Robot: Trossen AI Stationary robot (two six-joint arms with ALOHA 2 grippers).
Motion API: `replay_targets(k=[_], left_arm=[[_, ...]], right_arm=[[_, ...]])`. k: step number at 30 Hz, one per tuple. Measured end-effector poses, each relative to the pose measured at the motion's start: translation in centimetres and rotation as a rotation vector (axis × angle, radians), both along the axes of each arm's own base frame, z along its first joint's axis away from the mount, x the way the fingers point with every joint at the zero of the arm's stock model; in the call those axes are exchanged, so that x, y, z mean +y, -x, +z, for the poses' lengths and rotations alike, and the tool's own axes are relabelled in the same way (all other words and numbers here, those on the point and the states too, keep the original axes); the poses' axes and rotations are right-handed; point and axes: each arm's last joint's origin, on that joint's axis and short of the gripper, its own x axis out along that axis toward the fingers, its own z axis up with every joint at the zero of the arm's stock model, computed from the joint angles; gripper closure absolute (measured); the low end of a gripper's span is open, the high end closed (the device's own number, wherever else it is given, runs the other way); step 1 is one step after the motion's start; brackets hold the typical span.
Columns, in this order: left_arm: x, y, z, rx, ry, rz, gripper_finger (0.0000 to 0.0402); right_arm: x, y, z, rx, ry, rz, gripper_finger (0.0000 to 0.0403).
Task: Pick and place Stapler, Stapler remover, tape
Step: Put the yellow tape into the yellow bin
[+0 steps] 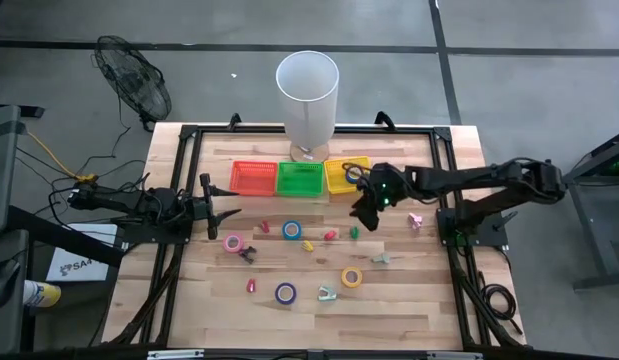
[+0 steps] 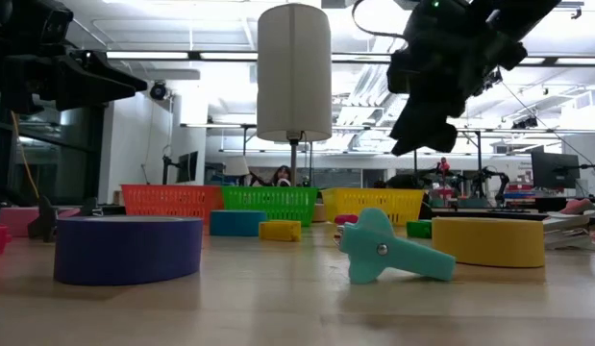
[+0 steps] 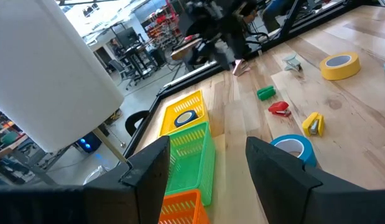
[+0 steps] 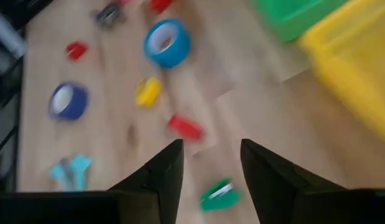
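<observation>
High view: your right end effector (image 1: 365,212) hovers open, empty, above the green stapler (image 1: 354,232) at its 6 o'clock.
Expect light, stiff, slick plastic; pinch its narrow sides. Left end effector (image 1: 229,213) waits open.

Both arms are basically all black, chunky jointed segments with matte housings. The right arm (image 1: 479,182) has a small green light glowing near its wrist and black cables looping off it. The left arm (image 1: 129,203) has tapered, pointed dark fingers (image 3: 148,171).
</observation>
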Motion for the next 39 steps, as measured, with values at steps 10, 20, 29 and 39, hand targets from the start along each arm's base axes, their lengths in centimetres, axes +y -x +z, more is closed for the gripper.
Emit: replay_targets(k=[10, 20, 29, 39], left_arm=[[0.0, 0.0, 0.0, 0.000, 0.000, 0.000, 0.0195], [0.0, 0.0, 0.0, 0.000, 0.000, 0.000, 0.0195], [0.0, 0.0, 0.0, 0.000, 0.000, 0.000, 0.0195], [0.0, 0.0, 0.0, 0.000, 0.000, 0.000, 0.0195]], right_arm=[[5.4, -0.1, -0.1, -0.002, 0.075, 0.228, 0.0257], [9.7, 0.4, 0.2, -0.048, 0.160, 0.318, 0.0257], [12.5, 0.0, -1.1, -0.062, 0.232, 0.319, 0.0210], [15.3, -0.2, -4.1, 0.012, 0.215, 0.382, 0.0163]])
